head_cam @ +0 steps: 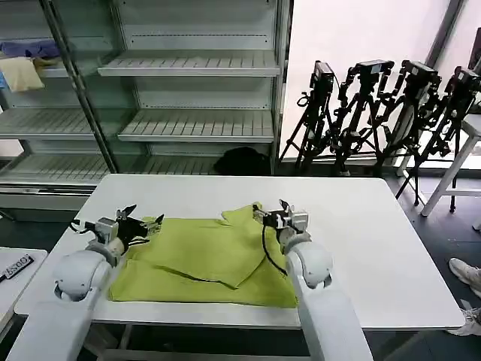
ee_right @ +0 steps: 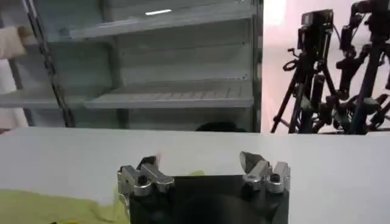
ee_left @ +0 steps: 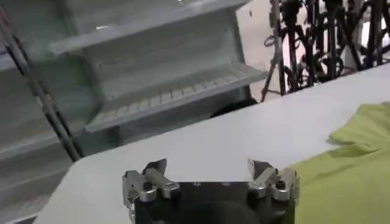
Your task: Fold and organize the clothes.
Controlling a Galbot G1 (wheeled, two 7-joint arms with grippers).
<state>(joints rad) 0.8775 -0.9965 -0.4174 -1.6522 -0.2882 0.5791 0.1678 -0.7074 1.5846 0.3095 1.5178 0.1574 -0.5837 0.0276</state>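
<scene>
**Head view: shirt part-folded on bench, both tools wide and empty**

Landmark = lime T-shirt [head_cam: 203, 263]. It lies flat on the white bench [head_cam: 376, 248], on the near half and toward the robot's left. Its front hem runs close to the bench's near edge. One layer is folded over the top, leaving a diagonal edge across the middle. A small corner sticks out at the far edge.

Left tool [head_cam: 143, 226]: at the shirt's far-left corner, raised clear above the cloth, not touching it. Jaws spread wide, nothing between them. In the left wrist view the left tool [ee_left: 210, 173] shows its two fingers [ee_left: 152, 176] well apart over bare bench, with the shirt [ee_left: 347, 164] beside it.

Right tool [head_cam: 274, 214]: at the shirt's far edge, next to the protruding corner. Jaws wide, holding nothing. In the right wrist view the right tool [ee_right: 201, 167] has its fingers [ee_right: 259, 167] spread, the shirt's edge [ee_right: 55, 210] just to one side, and open bench beyond.

Beyond the shirt, the far part of the bench is bare white. Past the bench stands a metal shelving unit [head_cam: 195, 98] with slatted shelves. A pale cream cloth [head_cam: 21, 74] and a blue-purple cloth [head_cam: 30, 49] sit on a shelf far off to the shirt's left. A dark bundle [head_cam: 242, 160] lies at the unit's foot. A row of black tripods [head_cam: 383, 113] stands against the back wall, far right of the shirt.
</scene>
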